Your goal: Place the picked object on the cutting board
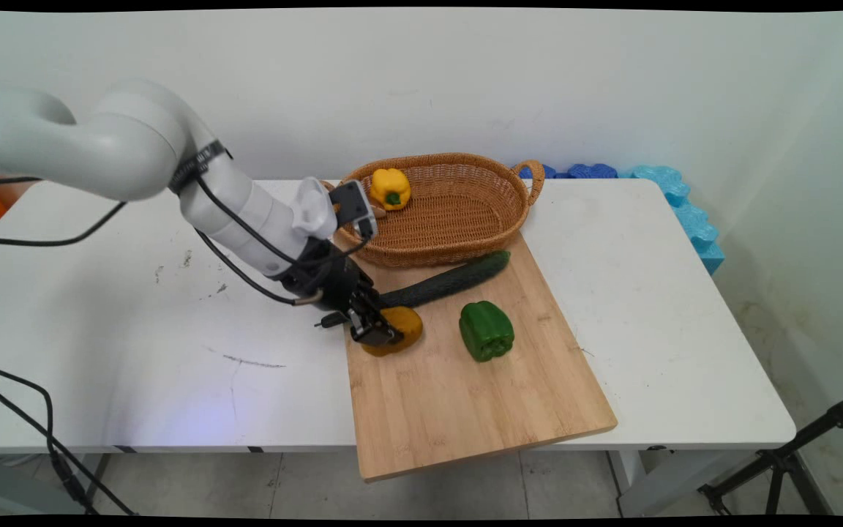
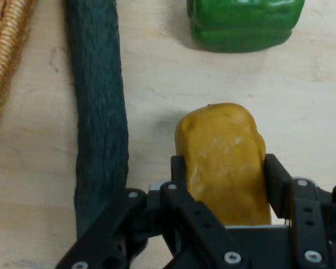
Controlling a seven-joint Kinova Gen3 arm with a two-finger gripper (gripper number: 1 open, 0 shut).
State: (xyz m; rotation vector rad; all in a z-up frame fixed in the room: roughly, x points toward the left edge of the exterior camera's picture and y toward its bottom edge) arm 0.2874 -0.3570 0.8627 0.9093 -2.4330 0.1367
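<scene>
Hand (image 1: 379,331) sits low on the cutting board (image 1: 465,410), its two fingers closed on either side of a yellow-orange potato-like lump (image 2: 224,162), clamped on it. The lump lies straight ahead of the hand, long axis running away along the fingers' line, resting on the board's left part. Cucumber (image 2: 98,112) lies just beside it, roughly parallel in the hand view, not touching. Green bell pepper (image 1: 486,331) sits beyond, apart. Wicker basket (image 1: 465,227) behind holds a yellow bell pepper (image 1: 390,188). Board overhangs the counter (image 1: 136,344).
</scene>
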